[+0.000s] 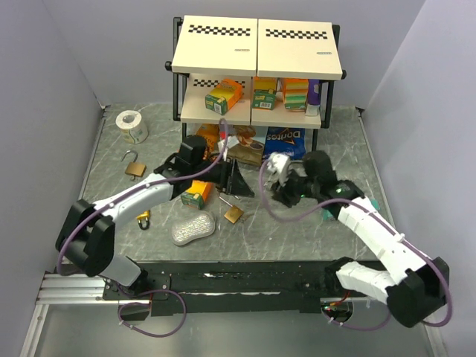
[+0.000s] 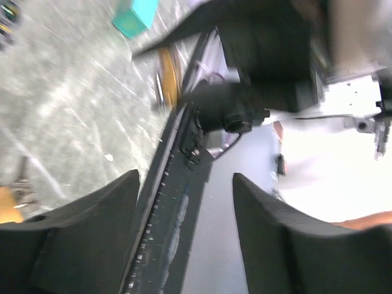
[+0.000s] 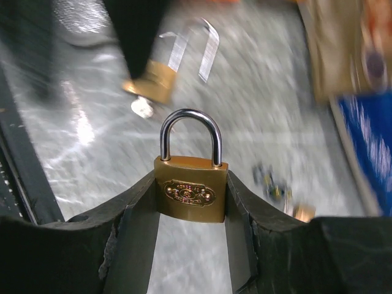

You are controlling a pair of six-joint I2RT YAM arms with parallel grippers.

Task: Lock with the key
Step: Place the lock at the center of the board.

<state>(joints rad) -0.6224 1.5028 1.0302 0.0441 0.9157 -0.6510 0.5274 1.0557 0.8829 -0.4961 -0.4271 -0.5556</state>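
Note:
My right gripper (image 3: 191, 202) is shut on a brass padlock (image 3: 190, 190), gripping its body by the sides, with the steel shackle closed and pointing up. In the top view this gripper (image 1: 286, 192) hovers over the table's middle. My left gripper (image 2: 187, 184) is open and empty, and its fingers (image 2: 92, 208) frame only the black base rail. In the top view it (image 1: 236, 178) hangs just left of the right gripper. A second brass padlock (image 1: 233, 214) with an open shackle lies on the table below it and also shows in the right wrist view (image 3: 156, 79). No key is clearly visible.
A third open padlock (image 1: 134, 166) lies at the left, and a yellow-black lock (image 1: 143, 219) near the left arm. A grey case (image 1: 193, 227), an orange box (image 1: 195, 193), a tape roll (image 1: 132, 125) and a stocked shelf (image 1: 253, 111) stand around. A small blurred dark-yellow thing (image 3: 269, 181) lies nearby.

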